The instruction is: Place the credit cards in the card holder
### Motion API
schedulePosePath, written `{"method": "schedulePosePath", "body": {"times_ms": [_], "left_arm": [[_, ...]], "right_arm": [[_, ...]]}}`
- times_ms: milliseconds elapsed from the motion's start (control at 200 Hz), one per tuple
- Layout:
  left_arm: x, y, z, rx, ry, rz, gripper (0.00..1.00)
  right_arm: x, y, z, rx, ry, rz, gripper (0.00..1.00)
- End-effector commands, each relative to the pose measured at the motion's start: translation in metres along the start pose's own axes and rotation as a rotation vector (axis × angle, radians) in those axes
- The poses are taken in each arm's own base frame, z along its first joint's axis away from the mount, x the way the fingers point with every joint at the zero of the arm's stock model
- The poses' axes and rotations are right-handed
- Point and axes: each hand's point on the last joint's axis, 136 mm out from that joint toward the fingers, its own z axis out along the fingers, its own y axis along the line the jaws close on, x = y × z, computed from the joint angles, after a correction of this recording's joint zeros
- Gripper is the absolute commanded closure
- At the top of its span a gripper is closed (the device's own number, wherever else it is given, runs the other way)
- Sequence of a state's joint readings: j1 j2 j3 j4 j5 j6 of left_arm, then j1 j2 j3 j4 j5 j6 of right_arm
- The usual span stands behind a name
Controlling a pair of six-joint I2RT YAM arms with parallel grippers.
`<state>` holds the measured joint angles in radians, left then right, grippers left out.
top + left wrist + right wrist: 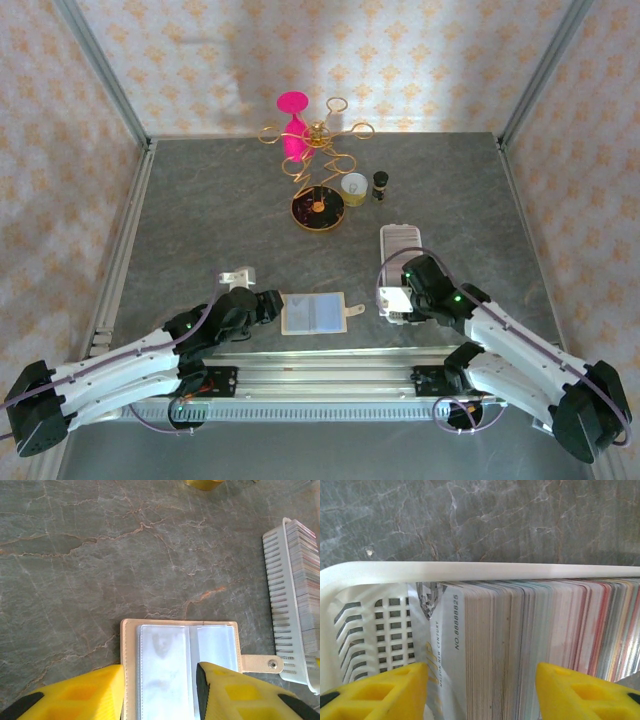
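The card holder (313, 313) is laid open and flat on the table (200, 200) between the two arms. Its clear sleeves are turned upward so that a card can be slid in, and its snap tab (265, 664) is pointed toward the white tray (280, 605).

The left gripper (160, 695) is held low at the left edge of the holder. Its yellow fingers (75, 695) are spread apart, with the left-hand sleeve seen between them and nothing clamped. It is judged to be placed there to steady the holder, but the fingers are not pressing on it.

The credit cards (520, 645) are packed on edge in the tray, just to the right of the holder, and none is yet seen in a sleeve. The right gripper (480, 690) is lowered over the near end of the row, its fingers parted with a bunch of cards between them. No card is seen lifted out. A single card is judged hard to separate from so tight a row.
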<state>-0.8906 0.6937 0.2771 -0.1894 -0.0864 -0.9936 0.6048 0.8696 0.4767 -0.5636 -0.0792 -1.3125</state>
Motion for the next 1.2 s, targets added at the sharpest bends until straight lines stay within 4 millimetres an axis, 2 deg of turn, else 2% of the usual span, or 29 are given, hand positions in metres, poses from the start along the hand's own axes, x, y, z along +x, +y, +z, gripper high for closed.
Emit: {"method": "schedulePosePath", "body": {"times_ms": [0, 225, 601, 921, 1196], "left_arm": [[0.000, -0.001, 0.000, 0.009, -0.008, 0.006, 0.57], [0.001, -0.001, 0.001, 0.013, -0.006, 0.001, 0.60], [0.004, -0.003, 0.003, 0.024, 0.009, -0.001, 0.67], [0.006, -0.004, 0.005, 0.023, 0.022, -0.001, 0.67], [0.009, -0.005, 0.008, 0.021, 0.037, 0.001, 0.68]], "right_arm": [[-0.001, -0.004, 0.005, 0.023, -0.007, -0.013, 0.42], [0.007, -0.002, 0.012, 0.038, 0.027, -0.053, 0.56], [0.009, 0.001, 0.005, 0.041, 0.029, -0.054, 0.74], [0.008, -0.004, 0.001, 0.057, 0.024, -0.054, 0.80], [0.008, -0.007, -0.004, 0.069, 0.022, -0.055, 0.81]]}}
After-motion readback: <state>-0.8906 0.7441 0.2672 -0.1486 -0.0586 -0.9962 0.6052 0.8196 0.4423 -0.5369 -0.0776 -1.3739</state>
